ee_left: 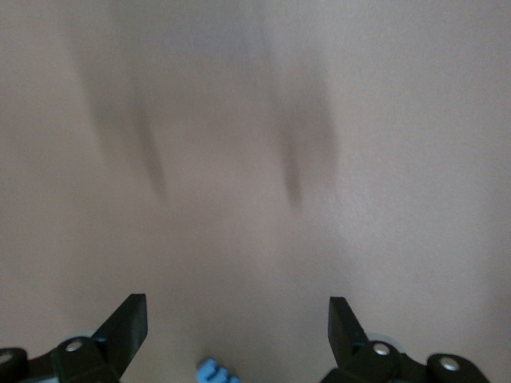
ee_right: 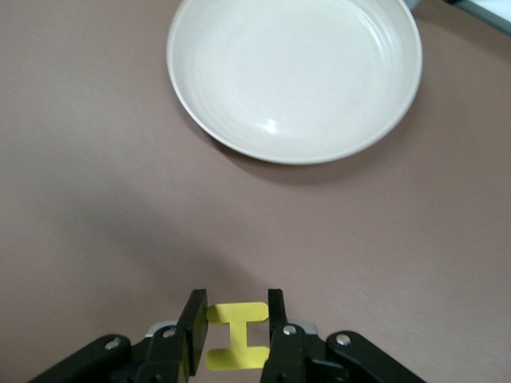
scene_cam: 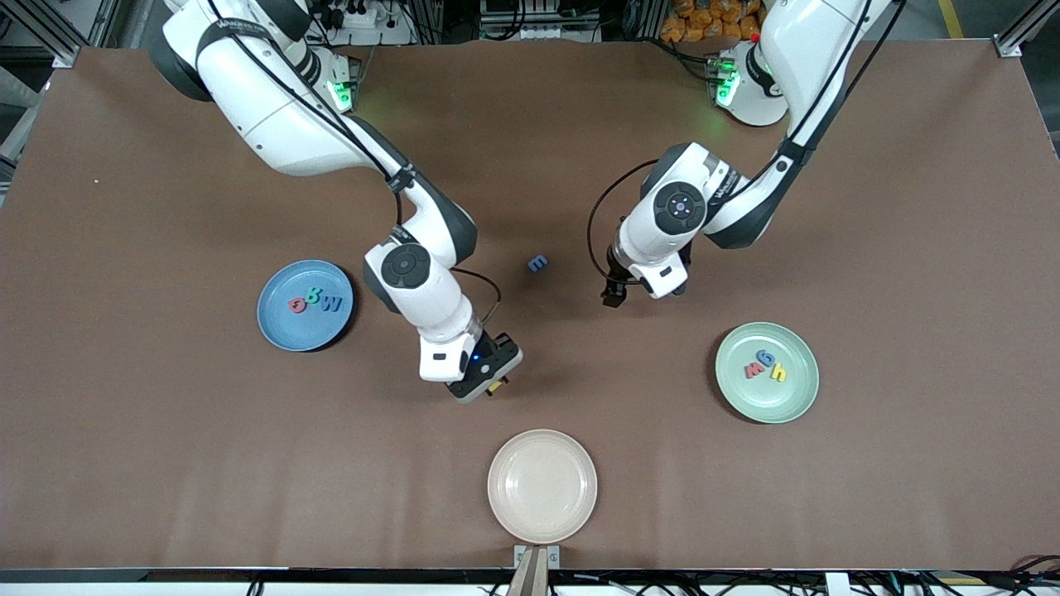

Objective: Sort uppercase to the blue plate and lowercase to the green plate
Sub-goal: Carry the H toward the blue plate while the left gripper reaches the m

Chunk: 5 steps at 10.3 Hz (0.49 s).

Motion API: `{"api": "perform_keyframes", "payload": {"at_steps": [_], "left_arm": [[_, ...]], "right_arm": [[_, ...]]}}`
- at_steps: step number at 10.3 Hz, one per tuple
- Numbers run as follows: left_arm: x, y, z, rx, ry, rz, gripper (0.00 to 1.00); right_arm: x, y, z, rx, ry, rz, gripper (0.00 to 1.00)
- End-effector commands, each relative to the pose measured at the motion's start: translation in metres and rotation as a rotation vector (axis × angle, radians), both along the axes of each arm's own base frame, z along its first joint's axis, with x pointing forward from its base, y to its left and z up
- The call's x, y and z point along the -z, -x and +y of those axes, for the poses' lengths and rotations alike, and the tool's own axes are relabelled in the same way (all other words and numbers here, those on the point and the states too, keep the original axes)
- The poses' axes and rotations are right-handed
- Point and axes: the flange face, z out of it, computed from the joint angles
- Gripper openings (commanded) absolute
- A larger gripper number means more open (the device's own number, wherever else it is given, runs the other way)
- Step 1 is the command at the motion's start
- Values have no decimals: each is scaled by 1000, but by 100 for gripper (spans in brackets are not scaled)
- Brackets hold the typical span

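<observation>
My right gripper is shut on the yellow capital H, low over the bare table between the blue plate and the cream plate. The blue plate holds the red G-like letter, the teal R and the blue W. The pale green plate holds the red w, the blue g and the yellow h. The blue m-like letter lies on the table mid-way between the arms. My left gripper is open and empty beside it.
An empty cream plate sits near the table's front edge, nearer to the front camera than my right gripper. The brown table top spreads wide around all three plates.
</observation>
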Motion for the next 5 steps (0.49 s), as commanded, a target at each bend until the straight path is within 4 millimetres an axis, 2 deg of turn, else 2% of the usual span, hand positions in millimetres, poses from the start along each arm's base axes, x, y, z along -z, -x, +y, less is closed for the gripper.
{"api": "perform_keyframes", "payload": {"at_steps": [1, 3, 5], "left_arm": [[5, -16, -31, -115, 20, 17, 100], [14, -14, -52, -291, -3, 53, 100], [12, -6, -71, -419, -13, 75, 100]], "right_arm": [[0, 13, -40, -26, 61, 31, 22], [6, 22, -68, -9, 114, 74, 22], [-5, 36, -89, 8, 140, 109, 22]]}}
